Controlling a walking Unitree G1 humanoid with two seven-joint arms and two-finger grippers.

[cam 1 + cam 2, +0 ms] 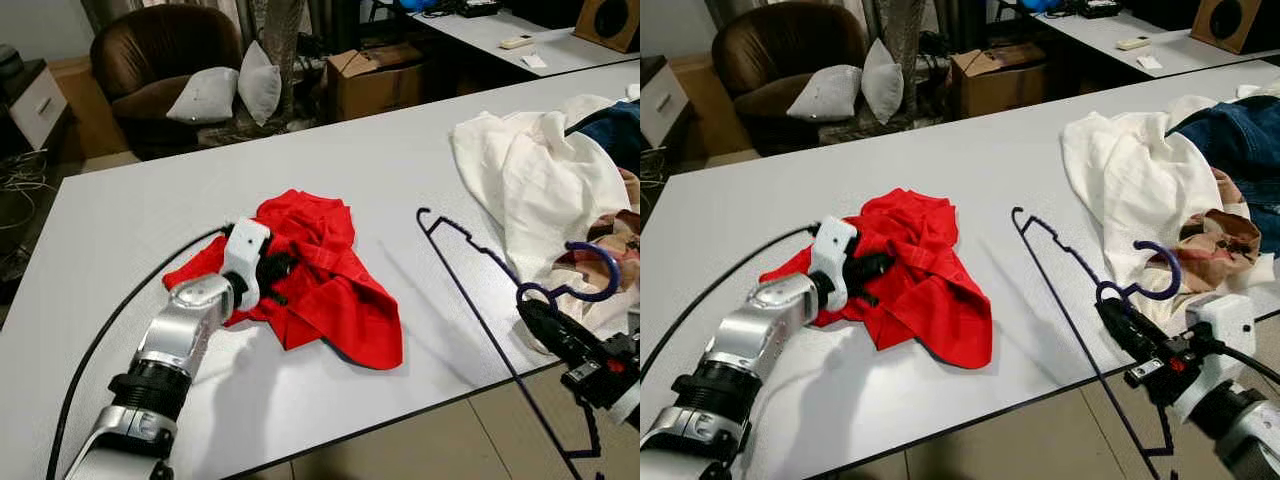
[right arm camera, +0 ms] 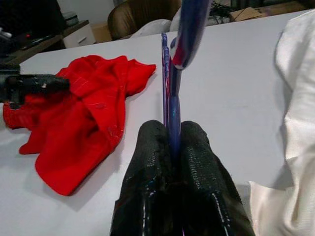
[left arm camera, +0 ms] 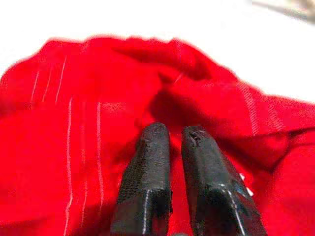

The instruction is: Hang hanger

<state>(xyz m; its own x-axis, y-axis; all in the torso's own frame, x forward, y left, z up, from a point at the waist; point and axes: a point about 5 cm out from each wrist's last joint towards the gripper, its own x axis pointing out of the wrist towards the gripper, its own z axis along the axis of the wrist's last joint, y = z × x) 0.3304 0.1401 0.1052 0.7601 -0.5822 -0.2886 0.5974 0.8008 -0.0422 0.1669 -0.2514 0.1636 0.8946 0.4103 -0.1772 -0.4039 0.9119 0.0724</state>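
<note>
Hanger (image 1: 1080,330) of thin dark wire sits clamped near its hook in the right pincer (image 2: 172,142), its far end held above the bench (image 1: 150,210) between the red shirt (image 1: 320,275) and the white cloth (image 1: 540,180). Left pincer (image 3: 170,140) lies on the shirt, fingers nearly closed with no fold visibly caught. Dressing the hanger looks like the current step; next, the left pincer needs a real hold on the collar.
</note>
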